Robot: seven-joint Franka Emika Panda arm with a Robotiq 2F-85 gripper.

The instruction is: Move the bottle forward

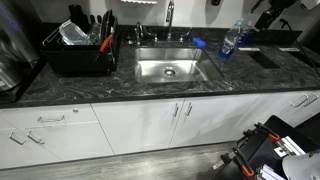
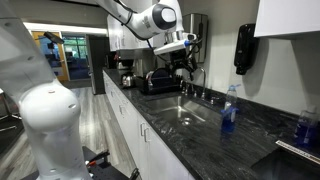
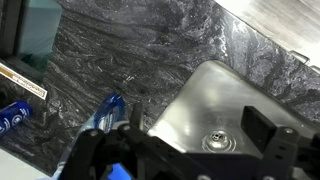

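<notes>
The bottle (image 1: 232, 38) is small, clear and blue-tinted, with a blue cap. It stands upright on the dark marbled counter to the right of the sink (image 1: 170, 68). It also shows in an exterior view (image 2: 228, 115) and from above in the wrist view (image 3: 104, 113), partly behind my left finger. My gripper (image 2: 180, 48) hangs high above the sink area, well apart from the bottle. In the wrist view the gripper (image 3: 198, 121) is open and empty, with the sink drain (image 3: 214, 141) below it.
A black dish rack (image 1: 80, 50) with dishes stands left of the sink. The faucet (image 1: 169, 15) rises behind the sink, with a small flat blue sponge (image 1: 197, 42) beside it. Another blue object (image 2: 303, 128) sits further along the counter. A recessed opening (image 1: 268, 58) lies right of the bottle.
</notes>
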